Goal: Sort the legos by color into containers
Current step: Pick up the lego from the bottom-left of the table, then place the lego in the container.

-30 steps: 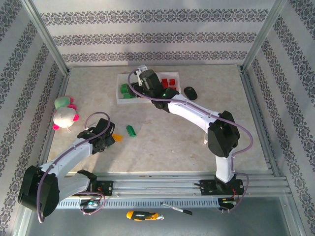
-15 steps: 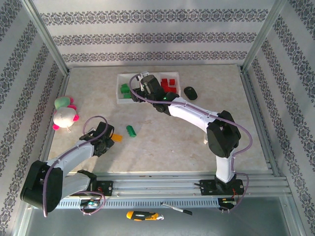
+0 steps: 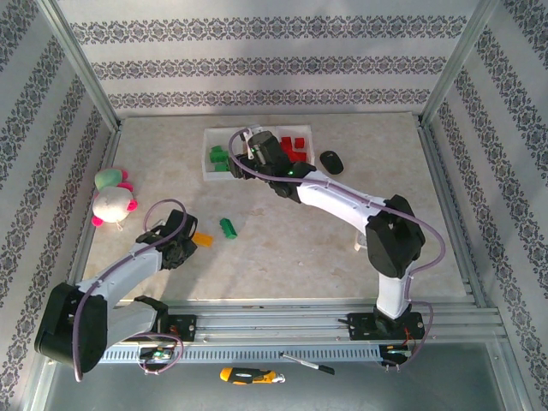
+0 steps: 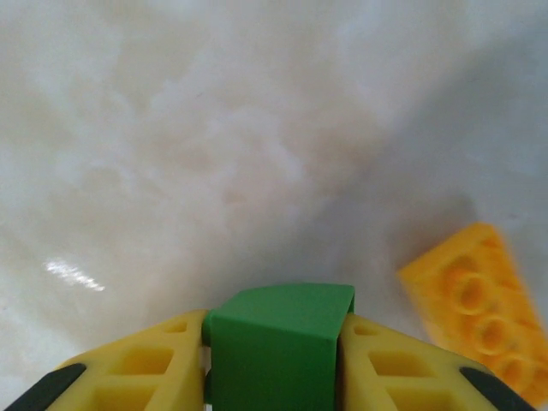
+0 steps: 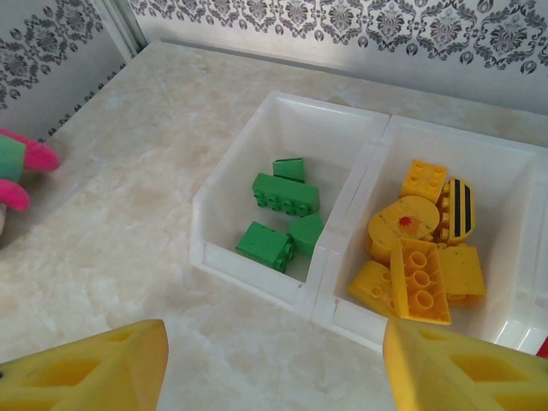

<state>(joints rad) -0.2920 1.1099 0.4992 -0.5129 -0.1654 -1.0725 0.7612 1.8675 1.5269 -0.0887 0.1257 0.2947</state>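
Observation:
My left gripper (image 4: 276, 324) is shut on a green lego (image 4: 278, 351) just above the table. An orange lego (image 4: 479, 304) lies to its right. From the top view, the left gripper (image 3: 181, 246) sits beside that orange lego (image 3: 203, 241), and another green lego (image 3: 228, 227) lies further right. My right gripper (image 5: 274, 368) hangs open and empty over the near wall of the white tray (image 5: 257, 278). Several green legos (image 5: 282, 195) fill its left compartment, and several yellow legos (image 5: 419, 248) the middle one. From above, the right gripper (image 3: 255, 147) covers the tray's (image 3: 214, 175) middle, with red legos (image 3: 296, 145) on the right.
A black mouse (image 3: 331, 161) lies just right of the tray. A pink, green and white plush toy (image 3: 113, 199) sits at the left edge of the table, and its pink part (image 5: 21, 167) shows in the right wrist view. Patterned walls surround the table.
The left gripper has closed on the green lego. The right gripper has drifted a little to the right over the tray, still open.

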